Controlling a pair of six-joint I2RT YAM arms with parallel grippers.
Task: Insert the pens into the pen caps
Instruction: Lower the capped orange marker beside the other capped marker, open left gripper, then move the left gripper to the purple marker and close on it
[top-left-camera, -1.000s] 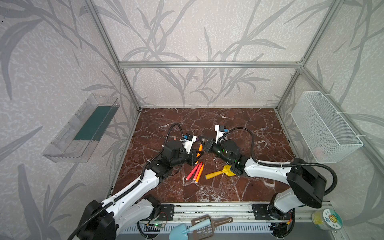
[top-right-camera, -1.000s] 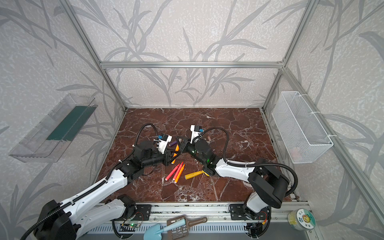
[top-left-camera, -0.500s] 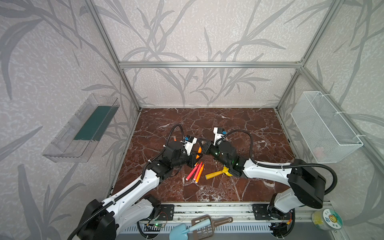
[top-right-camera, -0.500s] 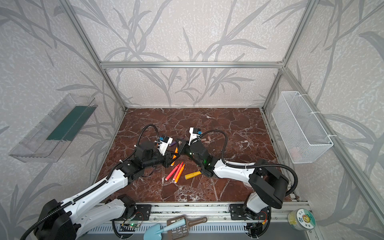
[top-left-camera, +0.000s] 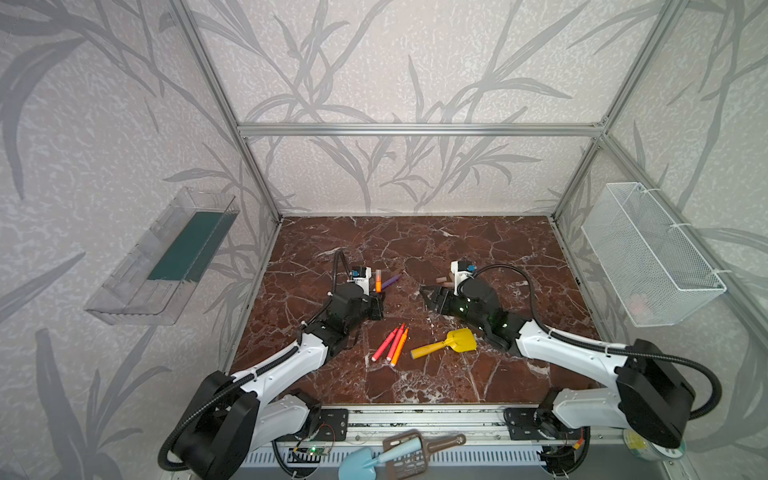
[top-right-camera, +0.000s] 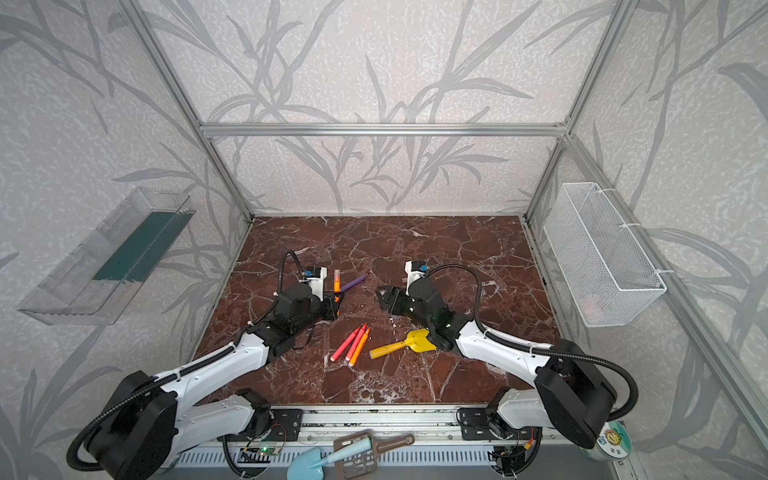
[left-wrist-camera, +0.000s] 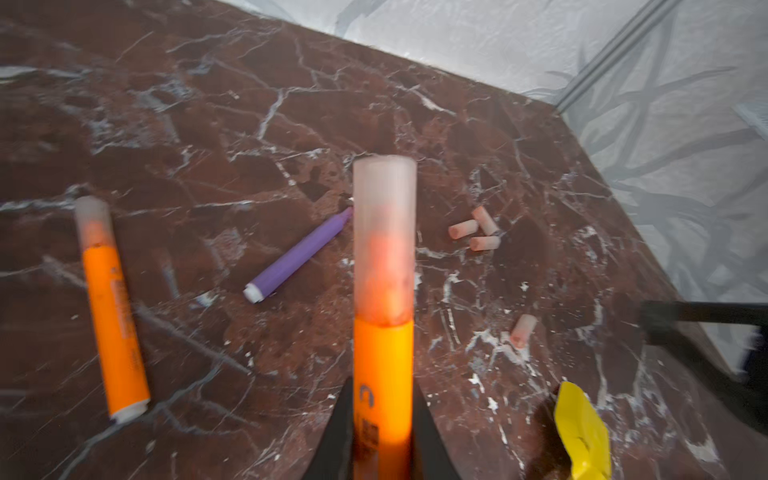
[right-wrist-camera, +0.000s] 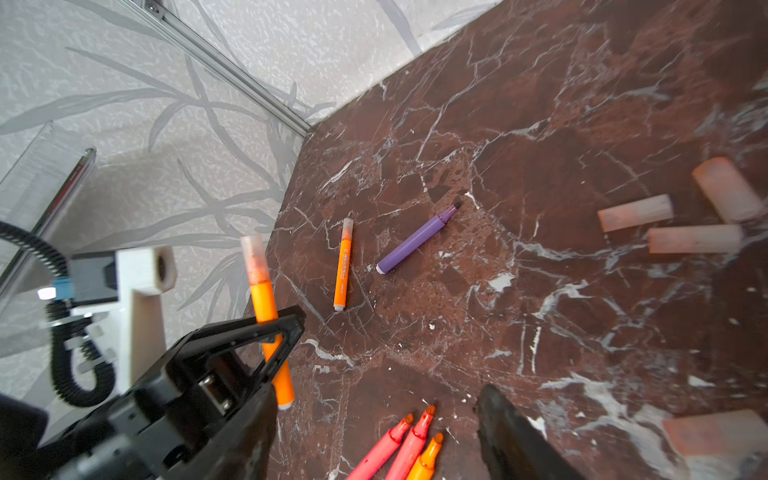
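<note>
One capped orange pen (left-wrist-camera: 383, 332) clamped between left gripper (left-wrist-camera: 382, 388) fingers, left of table (top-left-camera: 457, 249) centre — right gripper (top-left-camera: 430, 297) fingers apart, empty, near loose pen caps (left-wrist-camera: 484, 243). Other pens (top-left-camera: 394, 345) flat on table.

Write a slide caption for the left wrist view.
Left gripper holds a capped orange pen; second capped orange pen, uncapped purple pen and four loose caps lie on the marble.

Left gripper (left-wrist-camera: 383, 415) clamped — right gripper (top-left-camera: 430, 298) spread
</note>
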